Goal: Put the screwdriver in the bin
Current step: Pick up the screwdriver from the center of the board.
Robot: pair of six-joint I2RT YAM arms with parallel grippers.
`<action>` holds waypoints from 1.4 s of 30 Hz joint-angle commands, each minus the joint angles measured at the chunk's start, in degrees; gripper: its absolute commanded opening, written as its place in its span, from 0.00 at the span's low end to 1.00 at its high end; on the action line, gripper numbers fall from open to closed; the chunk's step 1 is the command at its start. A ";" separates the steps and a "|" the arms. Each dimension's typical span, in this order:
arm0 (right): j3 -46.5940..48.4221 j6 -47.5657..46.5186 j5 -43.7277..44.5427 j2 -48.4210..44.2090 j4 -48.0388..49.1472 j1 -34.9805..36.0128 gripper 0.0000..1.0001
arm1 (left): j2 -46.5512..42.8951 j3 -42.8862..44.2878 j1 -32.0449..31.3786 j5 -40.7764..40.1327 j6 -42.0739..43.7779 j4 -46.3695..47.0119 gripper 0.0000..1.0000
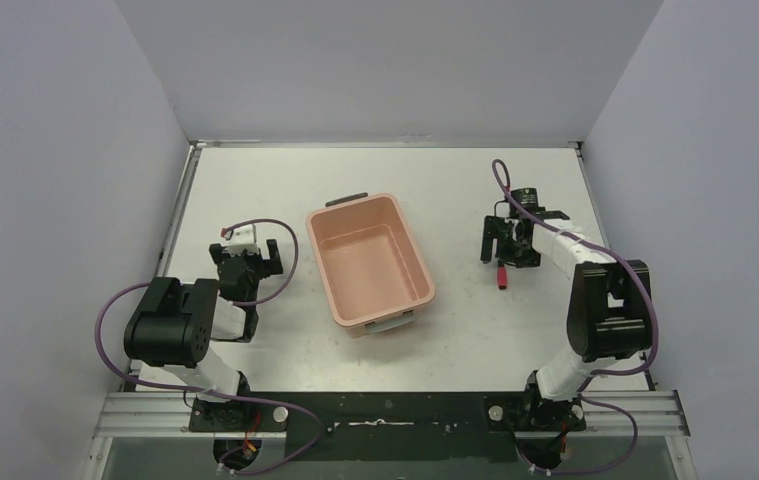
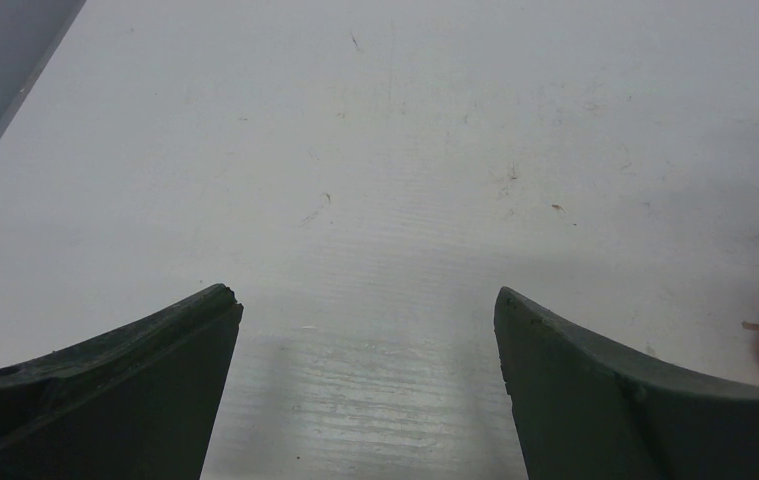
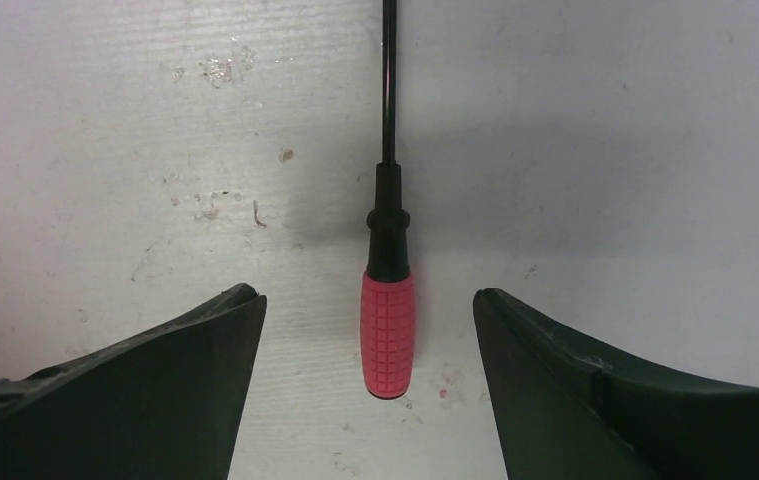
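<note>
Step in hand: reach for pickup, grasp not yet made. Right gripper (image 3: 365, 292) spread wide, empty, low over screwdriver (image 3: 388, 335). Red handle lies between fingers, touching neither; black shaft points far. Screwdriver flat on table (image 1: 255, 180), right of bin (image 1: 365, 265), well apart.

Next: drop, clamp handle, lift, carry left over bin rim, release.

Left gripper (image 2: 367, 290) also spread, empty, left of bin.

Overhead shows only red handle end poking out near gripper; right wrist view shows alignment. Pink at right edge of left wrist view is probably bin.
</note>
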 commanded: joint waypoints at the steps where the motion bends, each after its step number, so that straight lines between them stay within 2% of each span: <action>1: -0.63 1.29 1.06 1.39 2.90 -0.24 0.76 | -0.27 1.14 -0.12 0.11 0.41 1.78 0.97; 9: -1.17 1.45 2.56 4.35 2.95 0.12 0.66 | -0.22 1.14 -0.12 0.16 0.41 1.81 0.97; 14: -0.89 1.24 3.21 6.13 2.39 0.28 0.53 | -0.35 1.14 -0.12 0.14 0.44 1.77 0.97; 20: -0.40 1.21 5.41 7.74 1.80 0.71 0.43 | -0.28 1.14 -0.12 0.09 0.42 1.79 0.97; 29: 0.82 1.07 5.81 4.49 1.22 1.15 0.02 | -0.21 1.14 -0.12 0.16 0.46 1.81 0.97; 36: 3.44 0.24 6.51 -0.17 -1.21 0.95 0.00 | -0.29 1.14 -0.12 0.16 0.48 1.78 0.97; 42: 9.84 -0.44 6.78 -1.53 -5.32 1.01 0.00 | -0.24 1.14 -0.05 0.16 0.47 1.77 0.97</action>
